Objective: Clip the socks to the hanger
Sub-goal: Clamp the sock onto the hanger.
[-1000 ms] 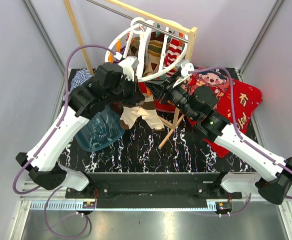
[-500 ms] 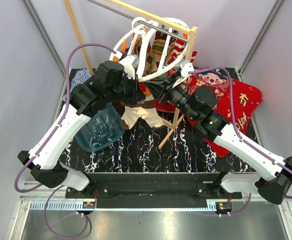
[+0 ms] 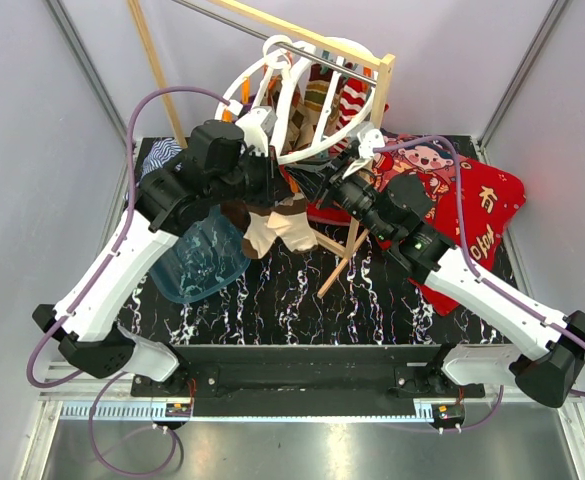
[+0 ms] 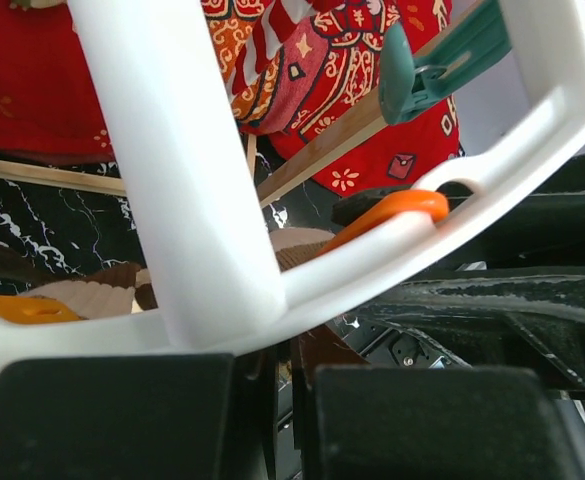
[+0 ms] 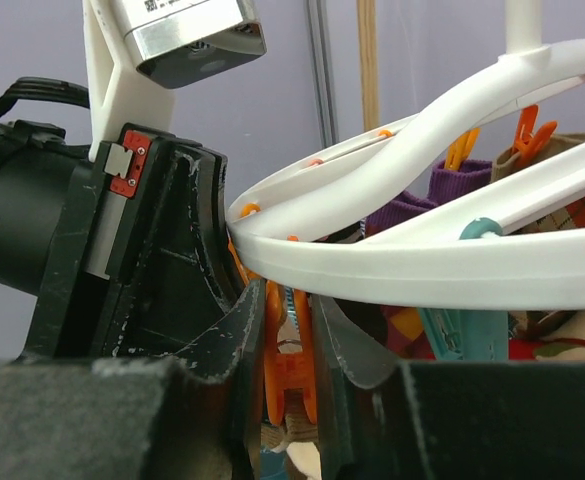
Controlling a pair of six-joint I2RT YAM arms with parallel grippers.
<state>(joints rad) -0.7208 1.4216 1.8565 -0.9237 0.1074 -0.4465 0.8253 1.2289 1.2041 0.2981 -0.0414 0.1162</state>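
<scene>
The white round hanger (image 3: 294, 108) hangs tilted from the wooden frame, with argyle (image 3: 317, 98) and red-white striped socks (image 3: 352, 100) clipped on. My left gripper (image 3: 275, 186) is just under its near rim, shut on a brown and beige sock (image 3: 272, 226) that dangles below. In the left wrist view the hanger's ring (image 4: 192, 200) fills the front, and brown sock cloth (image 4: 324, 356) sits between the nearly closed jaws (image 4: 290, 372). My right gripper (image 3: 313, 183) faces it. In the right wrist view it (image 5: 292, 335) is shut on an orange clip (image 5: 292, 375) hanging under the ring (image 5: 422, 262).
A clear blue basin (image 3: 200, 262) sits front left on the black marbled table (image 3: 302, 300). The red cartoon blanket (image 3: 472, 215) lies at the right under the right arm. The wooden frame's leg (image 3: 347, 250) slants across the middle. A blue-white striped cloth (image 3: 160, 155) lies back left. A teal clip (image 5: 462, 325) hangs nearby.
The hanger has tipped up and to the left. My left gripper has hardly moved. My right gripper has stayed in place with the clip.
</scene>
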